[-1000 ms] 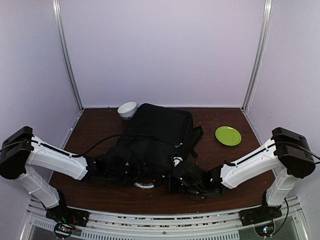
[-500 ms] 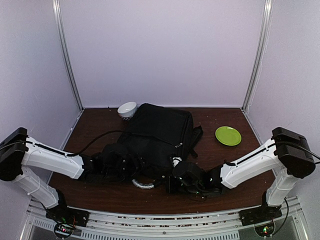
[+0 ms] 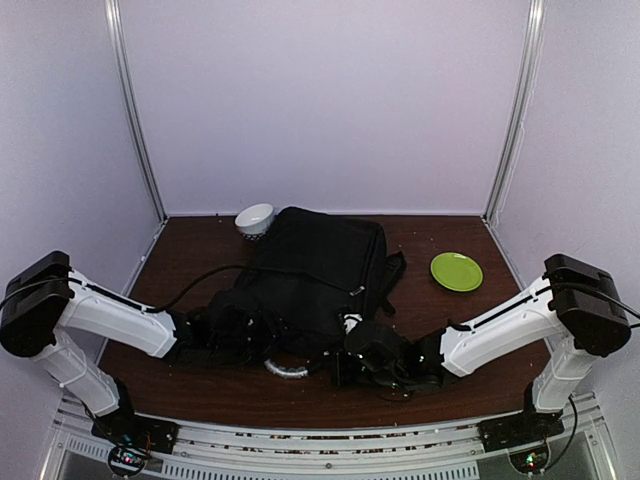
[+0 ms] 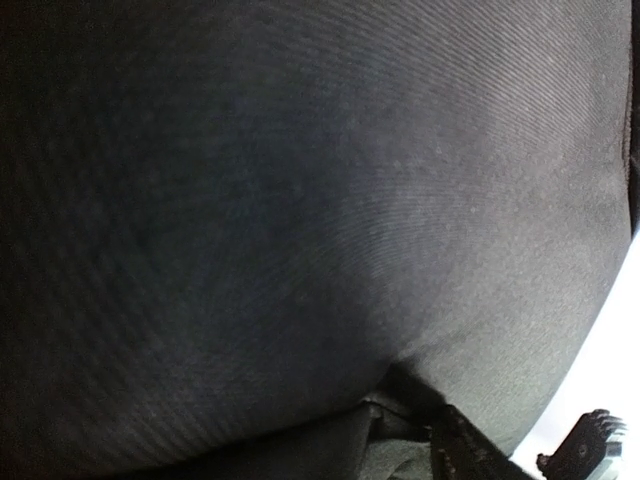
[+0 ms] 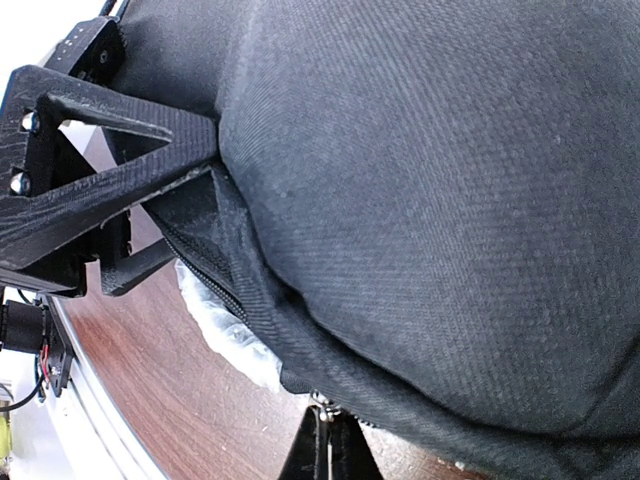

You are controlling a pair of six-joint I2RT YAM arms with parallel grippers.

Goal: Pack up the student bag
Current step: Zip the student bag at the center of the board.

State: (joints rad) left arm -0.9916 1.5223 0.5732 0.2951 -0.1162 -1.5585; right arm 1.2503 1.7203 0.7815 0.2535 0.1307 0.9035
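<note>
lying flat: student bag [image 3: 315, 265] in the middle of the brown table [image 3: 190, 240]
right gripper [image 5: 190, 195]: pressed together, pinching the bag's zipper edge on its near side
left gripper [image 3: 255, 330]: up against the bag's near left part; spread or closed, cannot tell
others: white bowl [image 3: 255, 219] just beside the bag's far-left corner; green plate [image 3: 457, 271] apart at right

The left arm [image 3: 110, 318] and right arm [image 3: 500, 330] each consist of white tubular links joined by black joint housings, and a black cable [image 3: 190, 285] leaves the left arm. In the right wrist view, a black finger [image 5: 60, 215] forms an open triangular frame carrying silver screws [image 5: 18, 183].
</note>
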